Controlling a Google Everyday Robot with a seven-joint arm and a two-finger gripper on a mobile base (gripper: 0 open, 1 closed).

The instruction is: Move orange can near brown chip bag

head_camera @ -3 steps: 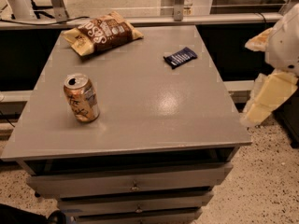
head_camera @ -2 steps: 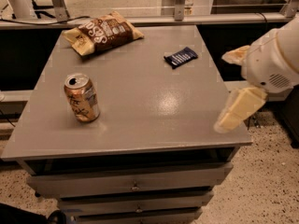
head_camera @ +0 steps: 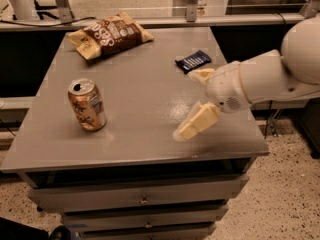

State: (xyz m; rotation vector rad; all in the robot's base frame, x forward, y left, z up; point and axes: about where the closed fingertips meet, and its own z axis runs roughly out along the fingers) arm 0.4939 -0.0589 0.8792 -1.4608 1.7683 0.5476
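Toward the front-left of the surface (head_camera: 150, 149), the orange can (head_camera: 87, 105) is seen upright and untouched. It is well apart from the brown chip bag (head_camera: 110, 34), which is laid flat at the back-left edge. Only bare surface is seen between the two, so the path to the bag is judged open. A small dark blue wrapped bar (head_camera: 193, 61) is placed back-right, just beside the gripper (head_camera: 186, 104). The gripper is held over the right half of the surface, well apart from the can. Jaws are spread wide, with nothing between them. Task is judged not begun: can not yet grasped.

Risks:
- Can could be tipped or shoved if struck by one jaw on approach, being tall and narrow.
- Bar could be clipped by the upper jaw.
- Can could be toppled if released onto the crinkled bag edge.
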